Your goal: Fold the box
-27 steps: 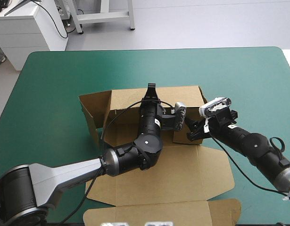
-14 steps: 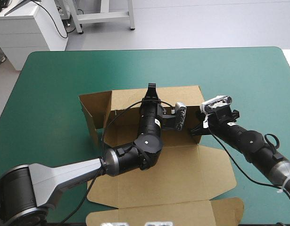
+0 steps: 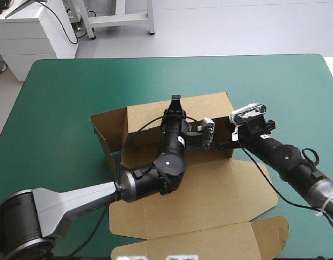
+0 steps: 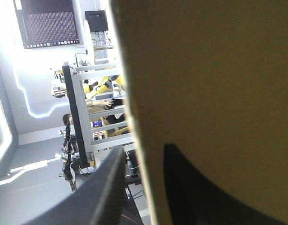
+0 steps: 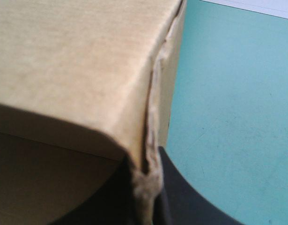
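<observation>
From above, we are seeing the box [image 3: 209,184] lying at the middle of the teal-green surface [image 3: 63,92]. Its far wall [image 3: 150,111] and left wall [image 3: 104,141] are standing up, and its lid [image 3: 198,216] is lying flat toward the near edge. Bare cover is running wide beyond the far wall and out toward the left and right edges. On the near side the lid is taking up the room, and its last flap is being cut off at the picture's lower edge. The left arm is lying across the tray's floor and hiding much of it. The left hand [image 3: 175,103] is sitting on the far wall's top edge. The right hand [image 3: 223,143] is sitting at the tray's far right corner, where we cannot judge its grip.

Along the left wrist, brown board is filling most of the view. One black finger [image 4: 101,192] is rising on one side of the board's edge. The other is showing as a dark shape against its face. The left hand [image 4: 144,150] is opening on the box, still only partly open.

Along the right wrist, we are looking at a corner of the box, with teal-green cover lying open beside it. A creased seam is running down into the right hand [image 5: 144,154], whose fingers [image 5: 176,192] are pinching the board between them. The shaded board under the corner is hard to make out.
</observation>
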